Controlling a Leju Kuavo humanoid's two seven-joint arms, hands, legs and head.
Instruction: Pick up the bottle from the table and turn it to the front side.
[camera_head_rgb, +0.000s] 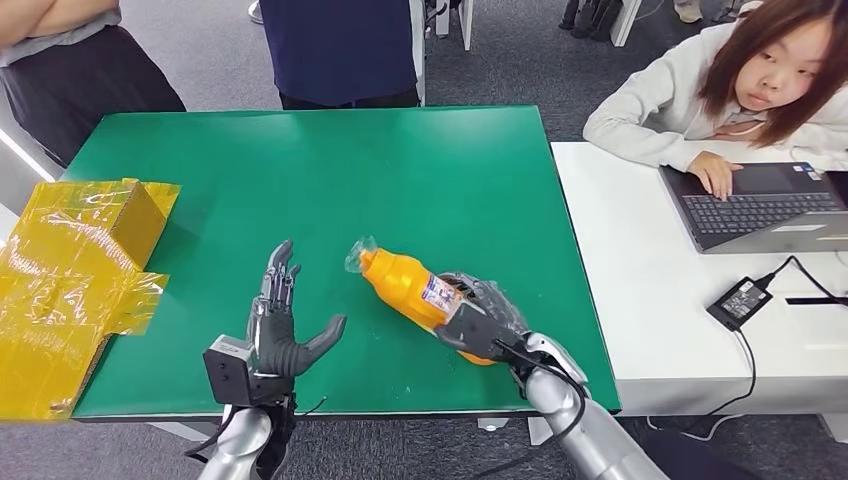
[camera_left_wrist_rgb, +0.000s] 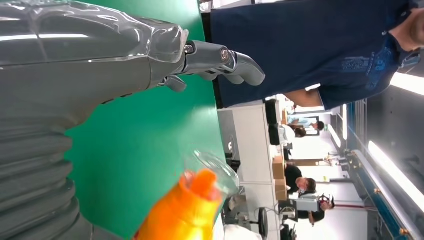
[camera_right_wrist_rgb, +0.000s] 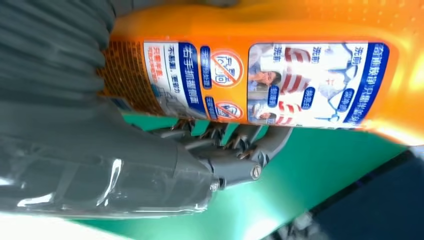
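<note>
Right hand (camera_head_rgb: 478, 322) grips the orange bottle's (camera_head_rgb: 412, 288) base, its long axis slanting cap-first toward the empty, spread-fingered left hand (camera_head_rgb: 283, 330) just beside.

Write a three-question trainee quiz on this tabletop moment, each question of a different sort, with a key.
1. True or false: the left robot hand is holding the orange bottle.
2. Multiple choice: what lies at the robot's left end of the green table? A) a laptop B) yellow film-wrapped boxes C) a charger
3. Fill in: the bottle's neck is covered by a clear ____.

Key
1. False: the right robot hand grips the bottle near its base; the left robot hand hovers empty with fingers apart.
2. B, the yellow wrapped boxes. The laptop sits on the white table.
3. Plastic film.
</note>
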